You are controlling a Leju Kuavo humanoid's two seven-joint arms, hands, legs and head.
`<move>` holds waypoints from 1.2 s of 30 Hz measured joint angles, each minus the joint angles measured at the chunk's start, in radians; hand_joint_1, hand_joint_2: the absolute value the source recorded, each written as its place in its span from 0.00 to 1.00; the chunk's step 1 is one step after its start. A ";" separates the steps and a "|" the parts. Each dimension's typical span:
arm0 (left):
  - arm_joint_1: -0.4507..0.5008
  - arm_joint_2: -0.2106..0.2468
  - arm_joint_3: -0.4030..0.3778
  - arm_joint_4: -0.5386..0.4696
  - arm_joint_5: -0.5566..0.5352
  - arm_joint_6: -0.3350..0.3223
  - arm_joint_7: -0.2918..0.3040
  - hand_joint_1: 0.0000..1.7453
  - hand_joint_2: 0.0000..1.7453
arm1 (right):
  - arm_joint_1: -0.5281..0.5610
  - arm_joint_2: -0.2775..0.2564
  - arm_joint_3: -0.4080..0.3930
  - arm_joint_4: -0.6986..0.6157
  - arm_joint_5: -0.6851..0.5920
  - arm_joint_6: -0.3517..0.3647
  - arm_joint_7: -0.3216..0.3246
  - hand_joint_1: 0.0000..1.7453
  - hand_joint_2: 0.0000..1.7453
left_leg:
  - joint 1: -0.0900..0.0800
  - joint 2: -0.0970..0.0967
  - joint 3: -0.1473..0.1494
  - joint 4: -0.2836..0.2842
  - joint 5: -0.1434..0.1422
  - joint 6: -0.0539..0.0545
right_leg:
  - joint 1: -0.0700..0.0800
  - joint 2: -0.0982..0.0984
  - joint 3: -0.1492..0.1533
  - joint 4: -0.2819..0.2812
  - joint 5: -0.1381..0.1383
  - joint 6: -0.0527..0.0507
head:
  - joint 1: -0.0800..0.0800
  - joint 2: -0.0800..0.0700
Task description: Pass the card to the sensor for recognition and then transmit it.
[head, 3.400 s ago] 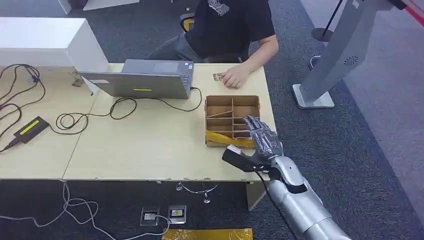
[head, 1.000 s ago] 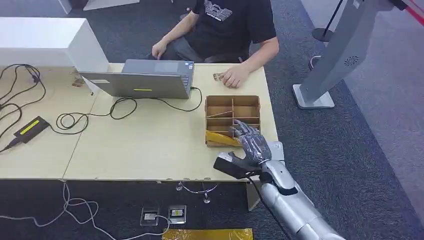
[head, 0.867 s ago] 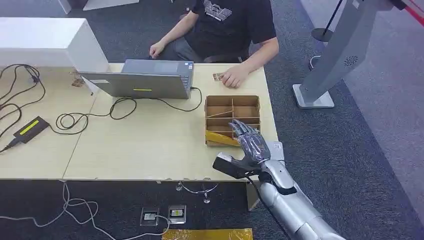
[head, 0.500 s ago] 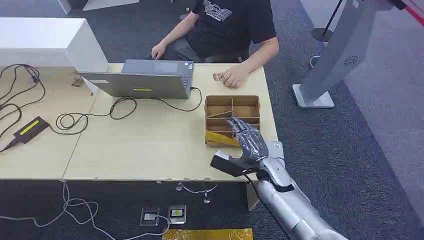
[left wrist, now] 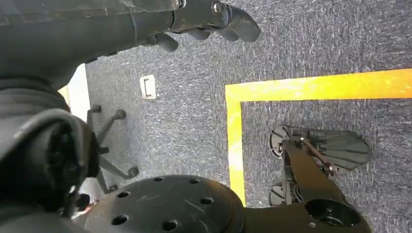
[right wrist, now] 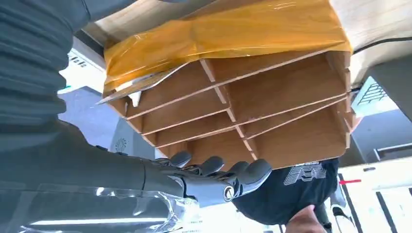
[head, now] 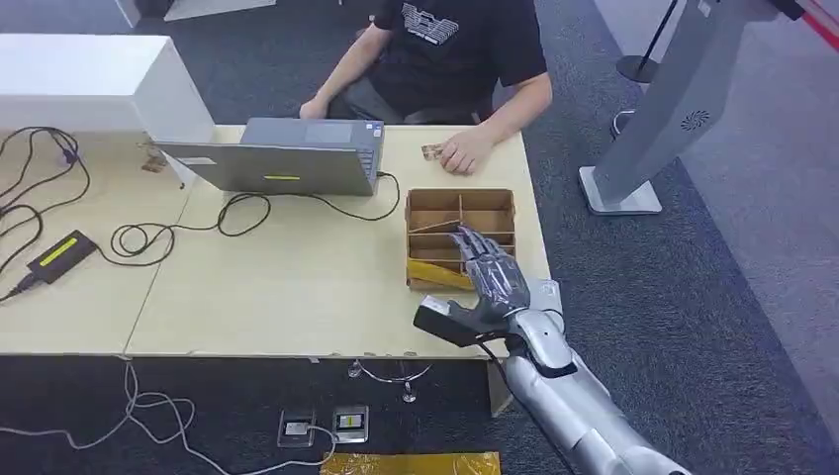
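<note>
My right hand hovers over the cardboard divider box, fingers spread, holding nothing. No card confirmed; possibly the pale sliver by the yellow film, at 10 o'clock in the right wrist view.

I see a small card lying flat at upper centre, on the table's far edge, under a person's fingers.

We find no legible text; the white print on the person's black shirt is too small to read.
</note>
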 joint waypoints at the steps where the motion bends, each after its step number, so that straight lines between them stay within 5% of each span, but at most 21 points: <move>1: 0.000 0.000 0.000 0.000 0.000 0.000 0.000 0.00 0.00 | -0.001 0.000 0.000 0.003 0.003 -0.001 0.002 0.00 1.00 | 0.000 0.000 0.000 0.000 0.000 0.000 | 0.000 0.000 0.000 0.000 0.000 0.000 | 0.000 0.000; 36: 0.000 0.000 0.000 0.000 -0.009 0.002 0.000 0.00 0.00 | -0.027 -0.009 0.000 0.065 0.044 -0.038 0.028 0.00 1.00 | 0.000 0.000 0.000 0.000 0.000 0.000 | 0.000 0.000 0.000 0.000 0.000 0.000 | 0.000 0.000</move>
